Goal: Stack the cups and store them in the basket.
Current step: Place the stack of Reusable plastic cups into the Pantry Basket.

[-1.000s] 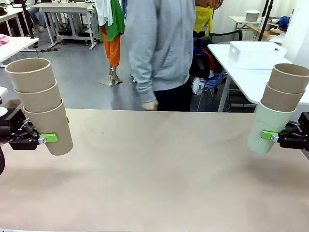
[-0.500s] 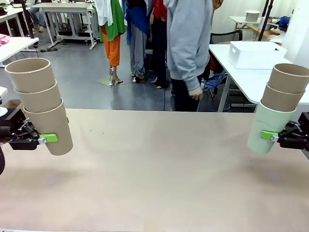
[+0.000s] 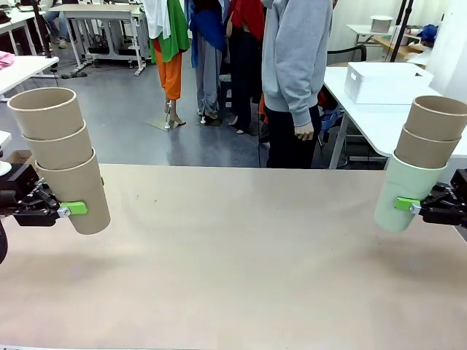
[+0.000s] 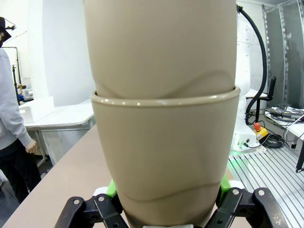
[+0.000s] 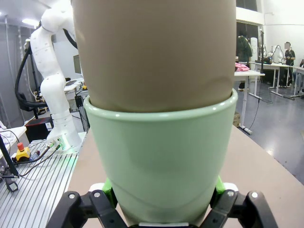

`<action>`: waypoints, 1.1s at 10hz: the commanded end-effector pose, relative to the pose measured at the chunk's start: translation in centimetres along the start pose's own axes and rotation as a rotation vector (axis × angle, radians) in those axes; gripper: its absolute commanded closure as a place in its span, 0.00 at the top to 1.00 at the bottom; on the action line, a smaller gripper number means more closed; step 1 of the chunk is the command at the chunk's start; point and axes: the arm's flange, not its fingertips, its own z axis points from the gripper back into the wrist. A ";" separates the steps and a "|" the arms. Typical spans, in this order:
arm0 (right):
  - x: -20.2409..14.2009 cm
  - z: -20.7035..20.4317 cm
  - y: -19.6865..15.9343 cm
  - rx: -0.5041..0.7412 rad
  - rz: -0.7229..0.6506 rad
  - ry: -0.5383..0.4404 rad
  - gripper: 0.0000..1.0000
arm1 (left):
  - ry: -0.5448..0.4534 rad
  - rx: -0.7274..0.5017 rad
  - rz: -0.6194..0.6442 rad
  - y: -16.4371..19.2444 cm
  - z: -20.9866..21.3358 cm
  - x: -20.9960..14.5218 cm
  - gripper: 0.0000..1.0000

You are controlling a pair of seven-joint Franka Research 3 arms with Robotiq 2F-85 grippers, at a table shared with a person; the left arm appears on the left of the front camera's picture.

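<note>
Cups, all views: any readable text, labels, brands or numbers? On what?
None readable.
Left tan stack: plain, no print.
Pale green cup and the tan cups in it: plain.
White bin: no print visible.
White arm base: any marking is too small to read.

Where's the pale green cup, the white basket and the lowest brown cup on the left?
Pale green paper cup (image 3: 408, 182): front view, side wall.
White rectangular plastic basket (image 3: 379, 87): front view, front wall.
Lowest tan-brown paper cup (image 3: 76, 184), left stack: front view, side wall.
</note>
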 end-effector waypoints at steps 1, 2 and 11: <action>0.4 -0.2 0.0 0.004 0.016 0.005 0.84 | -0.006 -0.002 -0.006 0.0 -0.1 0.3 0.84; 0.4 -0.2 0.0 0.004 0.016 0.005 0.84 | -0.006 -0.002 -0.006 0.0 -0.1 0.3 0.84; 0.4 -0.2 0.0 0.004 0.016 0.005 0.84 | -0.006 -0.002 -0.006 0.0 -0.1 0.3 0.84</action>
